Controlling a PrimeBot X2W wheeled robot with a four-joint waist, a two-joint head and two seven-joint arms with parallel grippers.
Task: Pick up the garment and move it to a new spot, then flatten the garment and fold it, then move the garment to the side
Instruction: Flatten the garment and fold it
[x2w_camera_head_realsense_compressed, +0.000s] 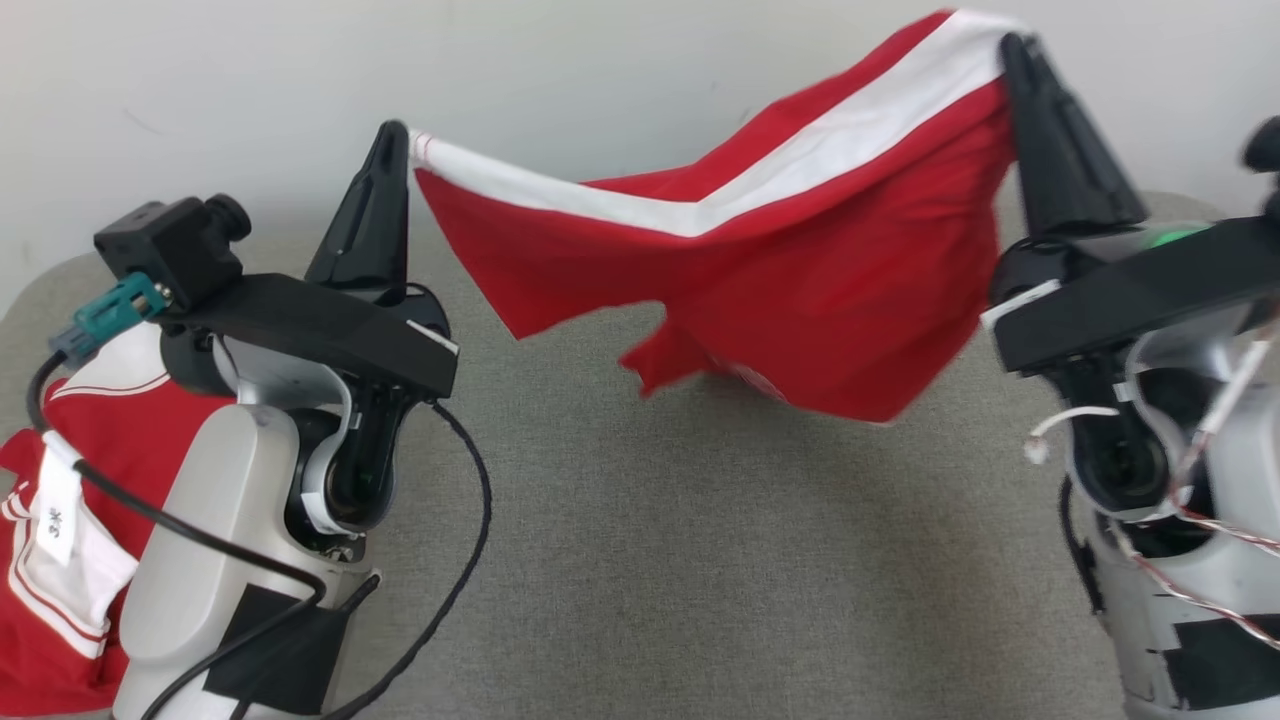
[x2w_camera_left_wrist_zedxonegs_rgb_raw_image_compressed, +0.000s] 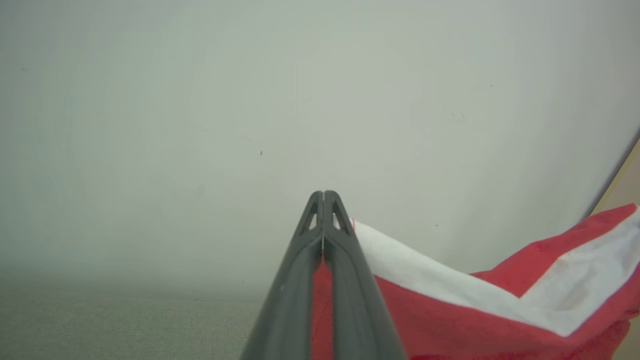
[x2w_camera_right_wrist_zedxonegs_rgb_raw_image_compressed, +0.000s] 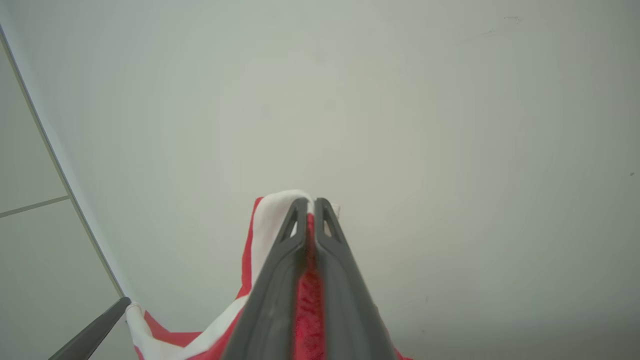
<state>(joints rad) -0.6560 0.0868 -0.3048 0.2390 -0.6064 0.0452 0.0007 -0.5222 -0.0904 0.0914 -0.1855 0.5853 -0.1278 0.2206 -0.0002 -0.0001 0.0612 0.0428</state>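
Both tools are pinched shut on cloth. At the upper left of centre in the head view, the left tool (x2w_camera_head_realsense_compressed: 393, 132) grips one white-banded corner of the red garment (x2w_camera_head_realsense_compressed: 800, 270), and red fabric shows between its closed fingers in the left wrist view. At the upper right, higher in the frame, the right tool (x2w_camera_head_realsense_compressed: 1015, 48) clamps the opposite corner in the same way. The garment hangs in the air between them, with its white band sagging in a shallow V across the middle of the frame. Its loose lower edge dangles just above the grey bench (x2w_camera_head_realsense_compressed: 640, 560) or brushes it; I cannot tell which. A heap of red and white cloth (x2w_camera_head_realsense_compressed: 60, 560) lies at the lower left, partly behind the left arm.

The step appears to be carrying the garment to a spot for laying out. To do it well, both grips should hold firm while the tools draw apart until the band runs straight. They should then come level and lower so the hanging edge lands first on bare bench, well apart from the heap.
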